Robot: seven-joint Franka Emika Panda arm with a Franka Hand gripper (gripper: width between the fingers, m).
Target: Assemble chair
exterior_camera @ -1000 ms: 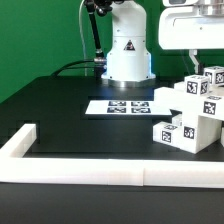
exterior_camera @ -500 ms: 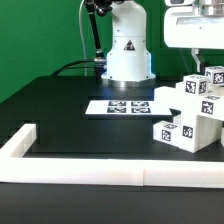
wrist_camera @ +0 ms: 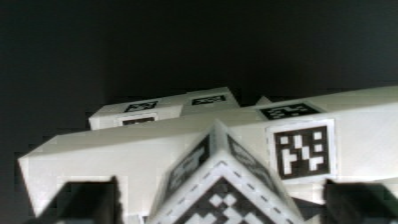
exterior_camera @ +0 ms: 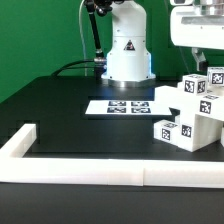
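Observation:
The chair (exterior_camera: 193, 118) is a chunky white assembly of blocky tagged parts standing on the black table at the exterior view's right. My gripper (exterior_camera: 205, 64) is at its top, at the upper right edge of that view. In the wrist view the chair (wrist_camera: 196, 150) fills the lower half, with a tagged edge pointing up between my fingers. The gripper (wrist_camera: 222, 205) is partly open: the two dark fingertips (wrist_camera: 86, 203) stand on either side of that edge and clamp it. No loose chair parts show elsewhere.
The marker board (exterior_camera: 122, 106) lies flat on the table in front of the white robot base (exterior_camera: 128, 50). A long low white border rail (exterior_camera: 100, 171) runs along the table's near edge and turns up at the exterior view's left (exterior_camera: 20, 140).
My gripper has turned in place. The chair has turned a little with it.

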